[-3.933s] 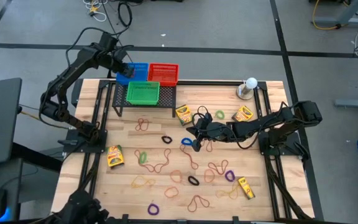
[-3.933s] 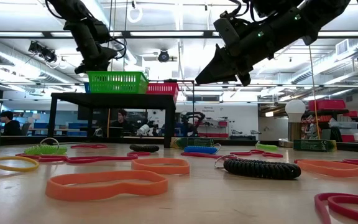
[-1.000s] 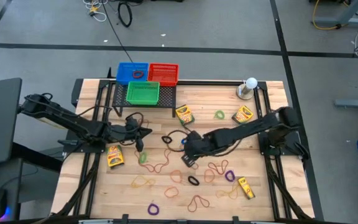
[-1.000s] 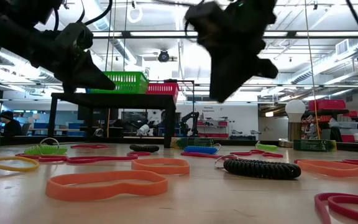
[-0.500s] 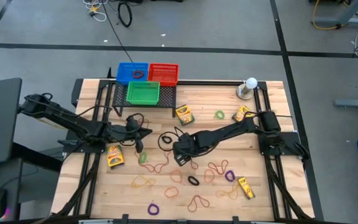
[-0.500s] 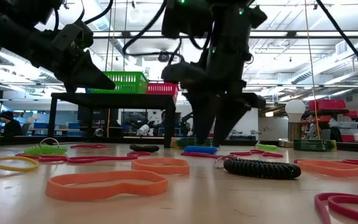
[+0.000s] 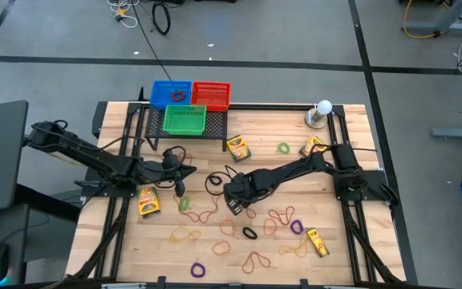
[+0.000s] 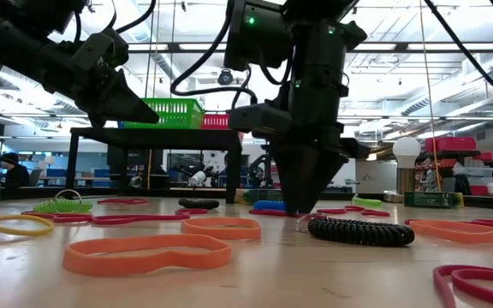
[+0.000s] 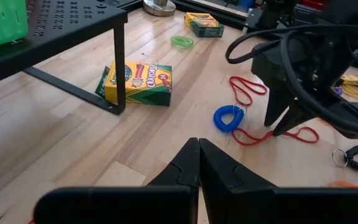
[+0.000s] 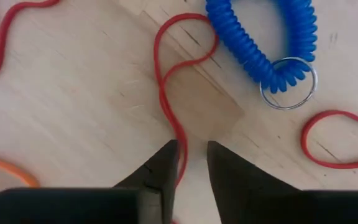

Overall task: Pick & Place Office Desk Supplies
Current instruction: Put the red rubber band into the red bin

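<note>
**Right jaws down on a red band, mid-tabletop**

Where the red rubber band (image 10: pixel 166 93) loops across the wood beside the blue coil keyring (image 10: pixel 266 43), I have the right gripper (image 10: pixel 191 158) set tip-down on the tabletop (image 7: pixel 343 241), its jaws a narrow gap apart with the band's strand running up between them. I cannot tell whether they are pinching it. From above, that gripper (image 7: pixel 233 202) sits near the middle of the board, with loose bands scattered around it on the near side: an orange band (image 8: pixel 148 254) and a red band lie closest to the low camera.

One crayon box (image 9: pixel 138 81) lies just beside a leg of the black rack (image 9: pixel 67 25), and others lie toward the left (image 7: pixel 147 201) and right (image 7: pixel 317 241) edges.

The left gripper (image 9: pixel 199 152) hovers above the wood left of centre, jaws pressed together and holding nothing, well apart from the right arm. A strip of wood with a black coil on it lies between the two grippers.

The green basket (image 7: pixel 184 120) sits on the rack at the far edge, the blue basket (image 7: pixel 171 92) and red basket (image 7: pixel 210 94) behind it.
</note>
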Robot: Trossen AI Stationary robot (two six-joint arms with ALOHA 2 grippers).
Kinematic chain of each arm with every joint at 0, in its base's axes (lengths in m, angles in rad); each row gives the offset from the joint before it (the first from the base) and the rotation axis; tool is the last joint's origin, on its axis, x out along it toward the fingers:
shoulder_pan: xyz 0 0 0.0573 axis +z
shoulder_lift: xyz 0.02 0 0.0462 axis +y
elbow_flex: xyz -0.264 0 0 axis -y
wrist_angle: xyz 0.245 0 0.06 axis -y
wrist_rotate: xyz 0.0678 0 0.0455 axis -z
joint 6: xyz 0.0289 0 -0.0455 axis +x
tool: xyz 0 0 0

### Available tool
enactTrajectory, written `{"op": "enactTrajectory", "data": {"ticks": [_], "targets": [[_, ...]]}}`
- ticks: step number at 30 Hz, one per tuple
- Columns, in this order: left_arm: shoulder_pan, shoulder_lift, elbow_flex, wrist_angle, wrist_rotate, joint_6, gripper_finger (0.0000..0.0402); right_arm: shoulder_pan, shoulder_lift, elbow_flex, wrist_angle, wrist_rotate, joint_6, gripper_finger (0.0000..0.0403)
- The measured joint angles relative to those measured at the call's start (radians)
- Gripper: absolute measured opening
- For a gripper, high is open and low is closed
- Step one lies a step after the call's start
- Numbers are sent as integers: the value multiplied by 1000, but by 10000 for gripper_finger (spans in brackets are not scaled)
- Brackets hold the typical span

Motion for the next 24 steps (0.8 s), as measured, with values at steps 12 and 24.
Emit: {"op": "enactTrajectory", "data": {"ticks": [12,24], "targets": [[0,-1,0,-1,-26,9,7,-8,-33,-4,70,-36,-72,10],[0,-1,0,-1,-48,30,7,-8,-270,-2,47,-5,-157,4]]}}
